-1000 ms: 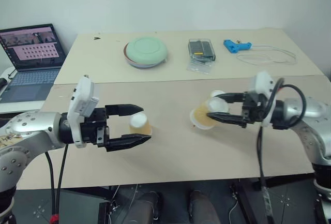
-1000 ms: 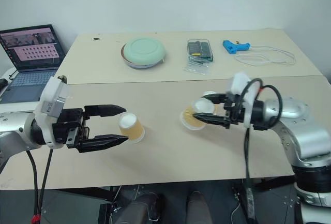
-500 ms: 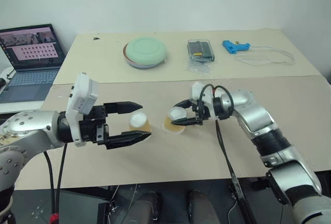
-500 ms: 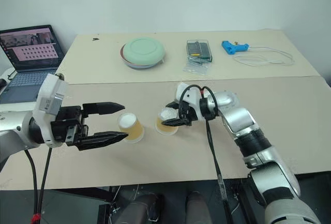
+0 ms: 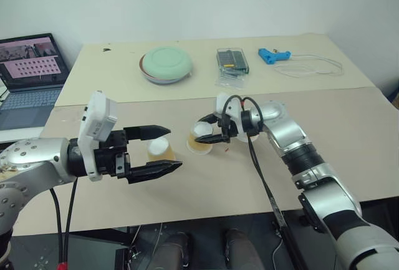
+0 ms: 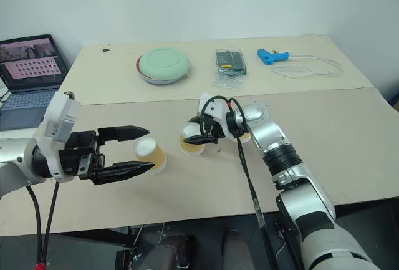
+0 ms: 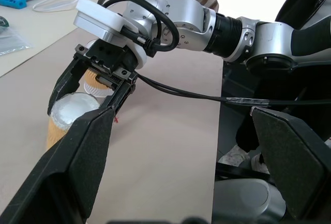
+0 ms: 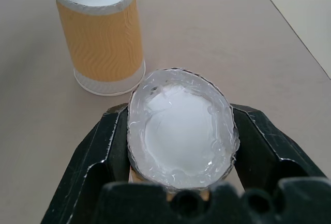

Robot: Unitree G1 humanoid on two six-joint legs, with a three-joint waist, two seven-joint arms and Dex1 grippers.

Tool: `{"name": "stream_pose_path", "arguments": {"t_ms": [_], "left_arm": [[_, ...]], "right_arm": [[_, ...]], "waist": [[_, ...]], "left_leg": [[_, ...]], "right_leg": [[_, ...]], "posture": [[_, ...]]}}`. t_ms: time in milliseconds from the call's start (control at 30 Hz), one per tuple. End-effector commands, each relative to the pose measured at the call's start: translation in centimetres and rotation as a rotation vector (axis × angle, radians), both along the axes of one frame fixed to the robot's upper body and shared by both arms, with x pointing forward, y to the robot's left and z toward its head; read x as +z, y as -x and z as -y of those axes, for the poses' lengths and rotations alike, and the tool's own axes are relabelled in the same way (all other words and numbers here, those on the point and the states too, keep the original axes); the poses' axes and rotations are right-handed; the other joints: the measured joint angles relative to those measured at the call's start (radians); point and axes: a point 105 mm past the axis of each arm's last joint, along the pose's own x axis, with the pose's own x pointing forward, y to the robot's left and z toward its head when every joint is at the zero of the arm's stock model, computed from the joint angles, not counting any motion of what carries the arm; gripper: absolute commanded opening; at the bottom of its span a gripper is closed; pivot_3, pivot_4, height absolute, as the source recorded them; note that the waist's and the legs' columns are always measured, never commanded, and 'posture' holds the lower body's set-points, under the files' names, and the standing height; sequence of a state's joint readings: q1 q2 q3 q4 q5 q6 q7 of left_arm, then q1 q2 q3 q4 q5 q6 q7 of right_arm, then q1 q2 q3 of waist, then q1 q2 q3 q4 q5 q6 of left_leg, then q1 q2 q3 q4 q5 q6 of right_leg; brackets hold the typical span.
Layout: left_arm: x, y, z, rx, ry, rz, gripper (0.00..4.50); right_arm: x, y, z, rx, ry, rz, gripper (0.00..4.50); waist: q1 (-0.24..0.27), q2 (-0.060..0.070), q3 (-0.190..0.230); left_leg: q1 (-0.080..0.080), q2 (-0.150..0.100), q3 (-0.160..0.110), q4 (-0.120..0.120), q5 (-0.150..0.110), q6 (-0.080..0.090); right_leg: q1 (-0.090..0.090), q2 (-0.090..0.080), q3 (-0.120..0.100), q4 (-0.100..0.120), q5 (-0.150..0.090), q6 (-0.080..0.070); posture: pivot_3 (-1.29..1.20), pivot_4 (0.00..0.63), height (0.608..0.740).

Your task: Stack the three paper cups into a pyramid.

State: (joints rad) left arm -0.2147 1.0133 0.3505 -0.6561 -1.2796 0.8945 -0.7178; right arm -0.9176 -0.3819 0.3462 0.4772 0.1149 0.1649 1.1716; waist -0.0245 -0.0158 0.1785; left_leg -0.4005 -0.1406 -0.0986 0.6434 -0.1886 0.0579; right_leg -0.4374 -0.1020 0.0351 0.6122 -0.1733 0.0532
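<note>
Our right gripper [image 5: 209, 132] with jaws around an upturned paper cup [image 8: 181, 131] on the table [image 5: 349, 126], a second cup [image 5: 160, 149] just beside it, our left gripper [image 5: 161, 151] wide open and empty near that one.

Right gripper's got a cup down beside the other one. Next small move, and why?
Probably open the right gripper fully and back off. The cup between its fingers stands upside down on the table, close beside the second upside-down cup, so the base pair looks set. The fingers flank the cup's squeezed base. The third cup sits behind.
</note>
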Motion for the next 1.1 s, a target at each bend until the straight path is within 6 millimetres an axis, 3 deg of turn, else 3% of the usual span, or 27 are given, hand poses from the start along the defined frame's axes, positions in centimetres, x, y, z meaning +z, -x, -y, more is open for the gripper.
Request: {"name": "stream_pose_path", "arguments": {"t_ms": [33,300,500,567,700,800,867,933,967,1100], "left_arm": [[0.7,0.3,0.0,-0.005,-0.007,0.04,4.5],[0.6,0.2,0.1,-0.017,-0.005,0.036,4.5],[0.5,0.0,0.2,-0.028,-0.005,0.032,4.5],[0.5,-0.1,0.2,-0.03,-0.006,0.034,4.5],[0.6,-0.4,0.1,-0.018,-0.007,0.043,4.5],[0.5,-0.4,-0.1,-0.009,-0.006,0.041,4.5],[0.4,-0.4,-0.2,-0.005,-0.004,0.04,4.5],[0.4,-0.4,-0.2,-0.005,-0.001,0.036,4.5],[0.4,-0.5,-0.3,-0.004,-0.001,0.033,4.5],[0.3,-0.9,-0.2,-0.007,0.002,0.03,4.5]], "right_arm": [[0.9,-0.1,-0.2,-0.002,-0.015,0.03,4.38],[3.9,0.4,0.4,-0.009,-0.081,0.09,4.45],[8.3,1.9,2.0,-0.037,-0.152,0.173,4.45],[9.0,2.2,2.5,-0.051,-0.161,0.185,4.45],[11.8,3.2,8.9,-0.334,-0.248,0.232,4.45],[11.0,3.8,13.4,-0.565,-0.251,0.232,4.45],[9.2,4.3,18.2,-0.81,-0.218,0.226,4.45],[7.8,4.9,20.8,-0.962,-0.202,0.209,4.45],[7.1,5.2,21.1,-1.004,-0.198,0.201,4.45],[3.8,5.7,17.1,-0.938,-0.195,0.113,4.45]], "waist": [[0.0,0.0,0.0],[0.003,0.0,0.0],[0.01,0.0,0.0],[0.01,0.0,0.0],[0.023,0.0,0.0],[0.037,0.0,0.0],[0.039,0.0,0.0],[0.039,0.0,0.0],[0.034,0.001,0.0],[0.009,0.001,0.0]], "left_leg": [[-0.001,0.0,0.0,0.0,0.0,0.0],[-0.005,0.001,0.0,0.0,0.0,-0.001],[-0.005,0.001,0.0,0.0,0.0,-0.001],[-0.006,0.001,0.0,0.0,0.0,-0.001],[-0.007,0.001,-0.001,0.0,0.0,-0.001],[-0.009,0.001,-0.001,0.0,-0.001,-0.001],[-0.008,0.001,0.0,0.0,-0.001,0.0],[-0.008,0.001,0.0,0.0,-0.001,0.0],[-0.008,0.001,0.001,0.0,-0.001,0.0],[-0.006,0.005,0.007,0.0,-0.001,0.0]], "right_leg": [[0.0,0.001,0.0,0.0,0.0,0.0],[-0.003,0.002,0.001,0.0,0.001,-0.001],[-0.003,0.002,0.001,0.0,0.001,-0.001],[-0.003,0.002,0.001,0.0,0.001,-0.001],[-0.003,0.001,0.001,-0.001,0.0,-0.001],[-0.004,0.0,0.0,-0.001,0.0,-0.001],[-0.004,-0.001,0.0,-0.001,0.0,-0.001],[-0.003,-0.004,0.0,-0.001,-0.001,-0.001],[-0.003,-0.004,0.0,-0.001,-0.001,-0.001],[-0.002,-0.006,0.004,-0.001,-0.006,0.005]], "posture": [[0.0,0.15,0.728],[0.0,0.15,0.728],[0.0,0.15,0.728],[0.0,0.15,0.728],[0.0,0.15,0.728],[0.0,0.15,0.728],[0.0,0.15,0.728],[0.0,0.15,0.728],[0.0,0.15,0.728],[0.0,0.15,0.728]]}}
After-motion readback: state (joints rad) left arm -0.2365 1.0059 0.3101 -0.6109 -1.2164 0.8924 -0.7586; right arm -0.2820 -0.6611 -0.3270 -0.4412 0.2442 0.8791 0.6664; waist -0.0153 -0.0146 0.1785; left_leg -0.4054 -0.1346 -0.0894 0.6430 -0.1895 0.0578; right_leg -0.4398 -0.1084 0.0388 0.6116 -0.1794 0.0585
